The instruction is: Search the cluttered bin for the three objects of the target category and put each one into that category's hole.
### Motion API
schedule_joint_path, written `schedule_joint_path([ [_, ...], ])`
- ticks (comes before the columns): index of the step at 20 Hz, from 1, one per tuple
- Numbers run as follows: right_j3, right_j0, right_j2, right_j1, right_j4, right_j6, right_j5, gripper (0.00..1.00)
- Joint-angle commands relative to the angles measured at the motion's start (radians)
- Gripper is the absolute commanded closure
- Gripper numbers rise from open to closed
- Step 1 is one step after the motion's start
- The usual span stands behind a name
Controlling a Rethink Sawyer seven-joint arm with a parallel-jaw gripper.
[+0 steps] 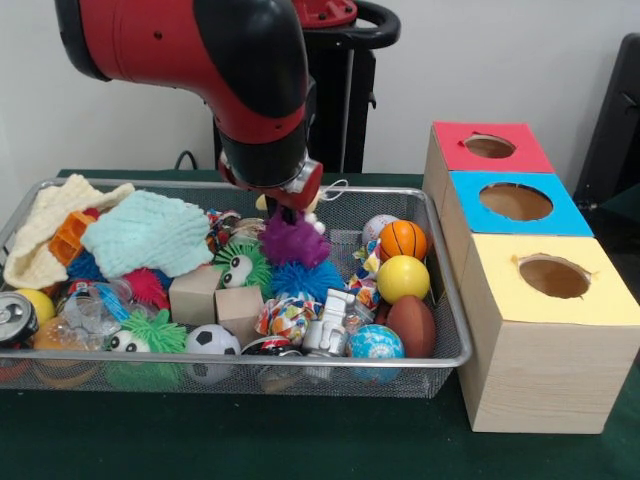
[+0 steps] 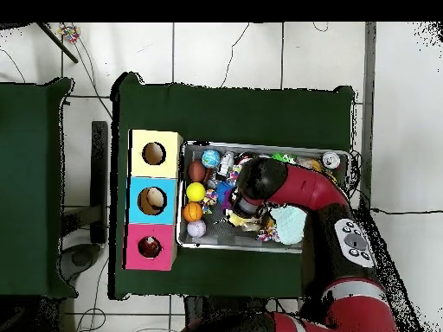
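Along the bin's (image 1: 440, 362) front wall, from the front view, lie a soccer ball (image 1: 212, 342), a blue globe-print ball (image 1: 375, 343) and a brown football (image 1: 412, 325), with a crushed drink can (image 1: 14, 318) at the front left corner beside a green fuzzy toy with googly eyes (image 1: 140, 338). Just behind these sit two plain wooden cubes (image 1: 195, 295), touching each other, and a white toy figure (image 1: 330, 322). Further back along the right wall are a yellow ball (image 1: 403, 278) and then a small basketball (image 1: 403, 239), with a pale patterned ball (image 1: 376, 228) just beside it. A mint knitted cloth (image 1: 146, 232) and a cream cloth (image 1: 45, 235) are draped over the left half of the bin.

Near the middle, a purple fuzzy ball (image 1: 294, 243) is just above a blue fuzzy ball (image 1: 305, 280). The gripper (image 1: 288, 208) stands directly over the purple one and appears to touch its top; whether the jaws are released or clenched I cannot tell, as their tips are hidden in both views.

Off the bin's right side, on the green bench (image 1: 300, 440), a row of three wooden boxes runs front to back: the yellow-topped box (image 1: 550, 330) nearest, then the blue-topped box (image 1: 515, 205), then the red-topped box (image 1: 490, 148), each with a round hole in its lid. The overhead view shows something lying inside the blue and red holes, too small to identify.
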Motion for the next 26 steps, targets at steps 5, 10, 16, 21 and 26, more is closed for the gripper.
schedule_joint_path([
  [5, -0.188, -0.058, 0.114, -0.069, -0.028, -0.156, 0.209, 1.0],
  [10, -0.187, -0.083, 0.134, -0.086, -0.025, -0.167, 0.252, 1.0],
  [16, -0.176, -0.099, 0.139, -0.13, -0.028, -0.173, 0.293, 1.0],
  [21, -0.103, -0.119, 0.12, -0.09, -0.077, -0.162, 0.097, 1.0],
  [26, -0.081, -0.095, 0.078, -0.048, -0.149, -0.069, -0.042, 1.0],
])
